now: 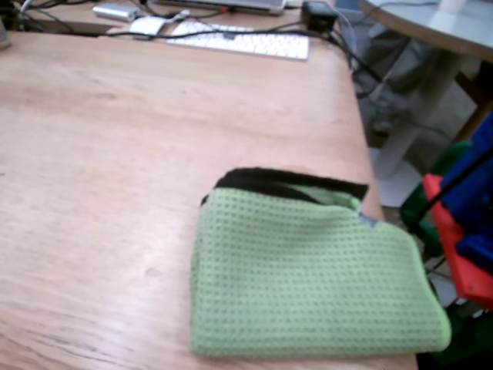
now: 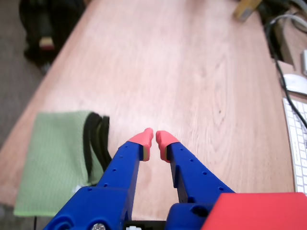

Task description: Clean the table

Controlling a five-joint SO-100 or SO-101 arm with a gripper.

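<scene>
The light reddish-brown wooden table [image 1: 115, 154] fills both views; it also shows in the wrist view [image 2: 192, 72]. A folded green cloth [image 1: 308, 285] with a black edge lies at the table's near right edge in the fixed view. In the wrist view the cloth [image 2: 55, 158] lies at the lower left. My gripper [image 2: 154, 139] has blue fingers with red tips. It is shut and empty, and hangs above bare wood to the right of the cloth. In the fixed view only blue and red arm parts [image 1: 470, 216] show at the right edge.
A white keyboard [image 1: 239, 40], a white mouse [image 1: 146, 25] and cables lie at the table's far edge. A pale grey round table [image 1: 431, 23] stands beyond it. In the wrist view the keyboard [image 2: 300, 148] is at the right, and a black bag [image 2: 43, 28] is on the floor.
</scene>
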